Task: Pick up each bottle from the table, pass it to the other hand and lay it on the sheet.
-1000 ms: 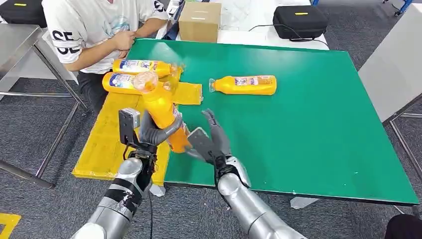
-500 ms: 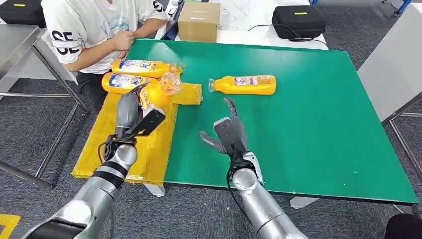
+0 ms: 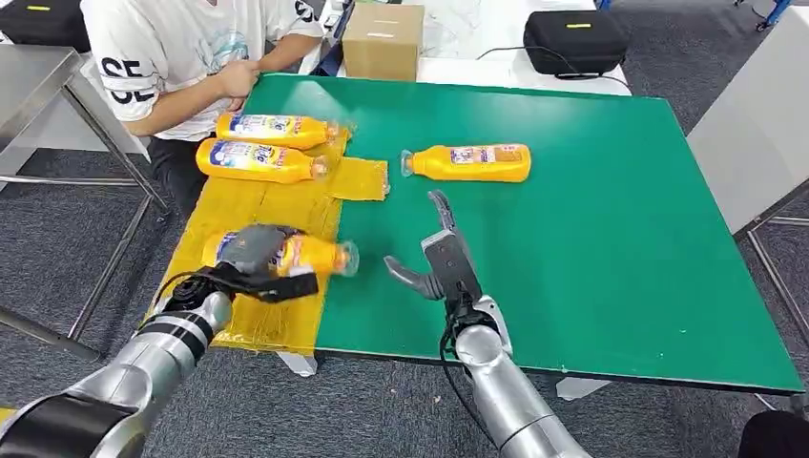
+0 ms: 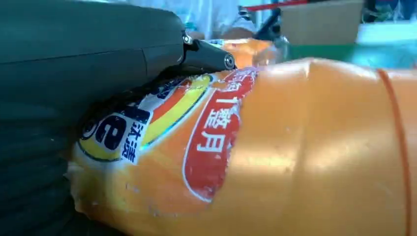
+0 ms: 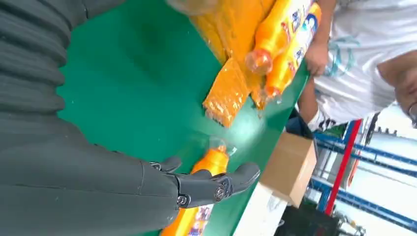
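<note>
Under the left hand (image 3: pixel 250 250), an orange bottle (image 3: pixel 303 255) is lying on its side on the yellow sheet (image 3: pixel 215 296), its clear cap pointing toward the right hand (image 3: pixel 441 267) and reaching just past the sheet's edge onto the green table (image 3: pixel 591 229). The left hand is wrapping over the bottle's labelled end and gripping it; in the left wrist view the dark fingers (image 4: pixel 206 55) are lying across the top of the label, and the orange body (image 4: pixel 305 147) is running away from the palm.

Just beside that bottle's cap, the right hand is hovering above the green table with its fingers spread apart and nothing between them. Beyond its fingertips, a further bottle (image 3: pixel 469 162) is lying on its side on the bare table, its cap close to the sheet's protruding flap; the right wrist view is showing this bottle (image 5: pixel 196 206) just past the outstretched fingers (image 5: pixel 216 184).

Farther out from the left hand, two more bottles (image 3: pixel 258 159) (image 3: pixel 277 130) are lying side by side at the far end of the sheet, caps pointing toward the table's middle. A person (image 3: pixel 181 57) in a white shirt is sitting close behind them with a forearm resting at the table corner. A cardboard box (image 3: pixel 383 40) is standing past the table's far edge.
</note>
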